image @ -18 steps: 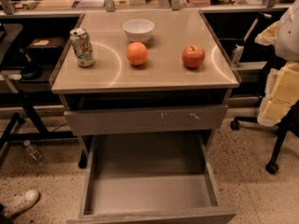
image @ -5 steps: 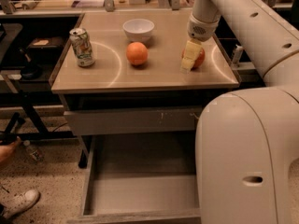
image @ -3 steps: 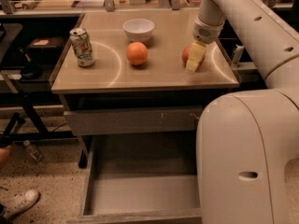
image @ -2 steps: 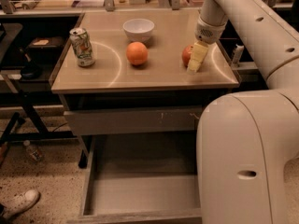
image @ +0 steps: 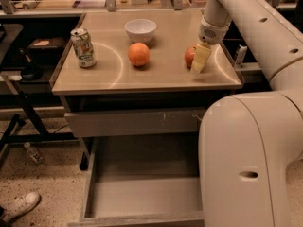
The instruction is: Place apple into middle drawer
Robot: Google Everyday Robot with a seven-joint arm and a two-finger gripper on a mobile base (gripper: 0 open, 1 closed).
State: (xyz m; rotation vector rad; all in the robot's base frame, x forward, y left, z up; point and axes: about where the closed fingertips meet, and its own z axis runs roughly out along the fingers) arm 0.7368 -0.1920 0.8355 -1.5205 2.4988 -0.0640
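The red apple sits on the right side of the tan cabinet top. My gripper reaches down from the white arm and is right against the apple's right side, hiding that part of it. The apple still rests on the top. The middle drawer is pulled out wide below, near the floor, with a bare grey floor and low side walls. Nothing lies in it.
An orange, a white bowl and a soda can stand on the cabinet top to the apple's left. The drawer above, with a scratched front panel, is nearly closed. My arm's bulky body covers the lower right.
My arm came into view and lowered onto the apple. Over the last second the gripper shifted slightly right, so more of the apple's left side shows. The apple has not moved.
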